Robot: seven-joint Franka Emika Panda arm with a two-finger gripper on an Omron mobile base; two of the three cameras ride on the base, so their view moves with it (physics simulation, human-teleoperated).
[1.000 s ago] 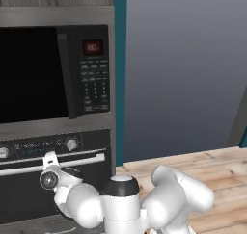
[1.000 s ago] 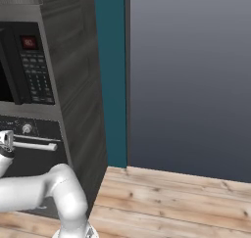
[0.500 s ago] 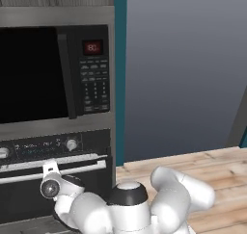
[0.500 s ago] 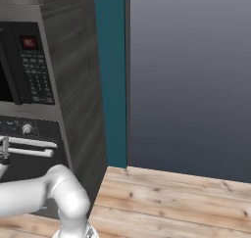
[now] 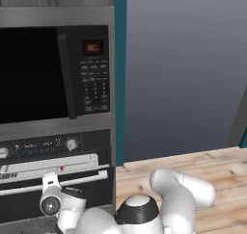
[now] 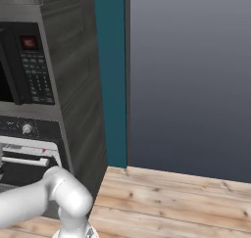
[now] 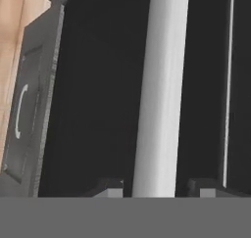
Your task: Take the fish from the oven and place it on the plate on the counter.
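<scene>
The oven sits under a microwave, with its knob panel above a dark glass door. My gripper is low in front of the door, open around the long silver bar handle, which runs between the two fingertips. From the left base camera the hand sits just below the handle, and the door's top edge has tipped slightly outward. The fish is hidden behind the door. The plate and the counter are out of view.
A black-fronted microwave with keypad and red display sits above the oven in a dark wood cabinet column. A teal strip and a blue-grey wall stand to the right. Light plank floor spreads right of the oven.
The oven handle has come down and outward with my gripper on it, so the door has started to tilt open. My arm has lowered and folded closer to the base.
</scene>
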